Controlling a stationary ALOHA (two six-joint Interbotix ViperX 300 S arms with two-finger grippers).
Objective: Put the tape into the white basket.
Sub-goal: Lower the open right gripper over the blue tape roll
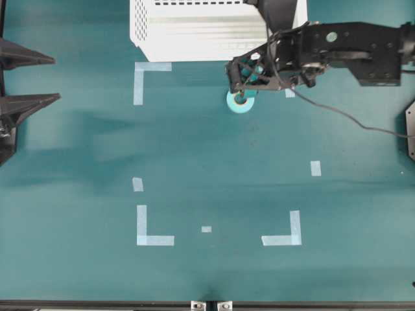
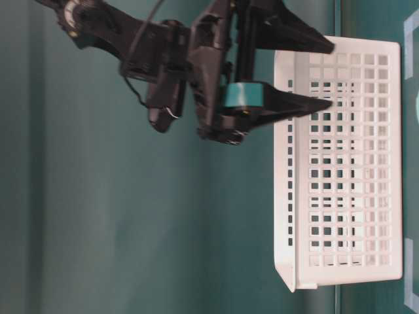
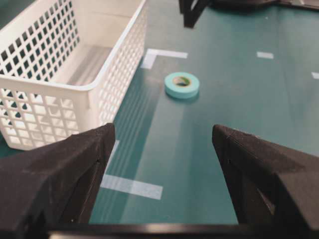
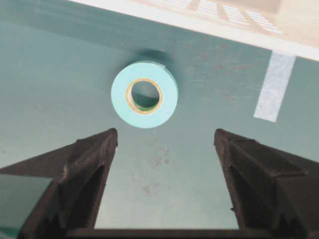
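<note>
The left pincer [image 1: 10,81] sat at the left edge of the overhead view, its two black fingers spread wide with nothing between them. Well ahead of it, in its wrist view, the white basket [image 3: 117,74] stood to the left and the tape [image 3: 182,85] lay flat on the teal desk [image 3: 209,119] just right of the basket's corner.

Further right, the right pincer [image 1: 241,87] hung directly over the tape [image 1: 240,102], just in front of the basket's [image 1: 194,39] near wall. Its fingers [image 4: 75,169] were spread apart, and the turquoise roll [image 4: 144,94] lay on the desk just beyond the fingertips, left of the gap's centre and touching neither. A pale tape strip [image 4: 274,87] lay on the desk to the right of the roll, close to the basket wall.
</note>
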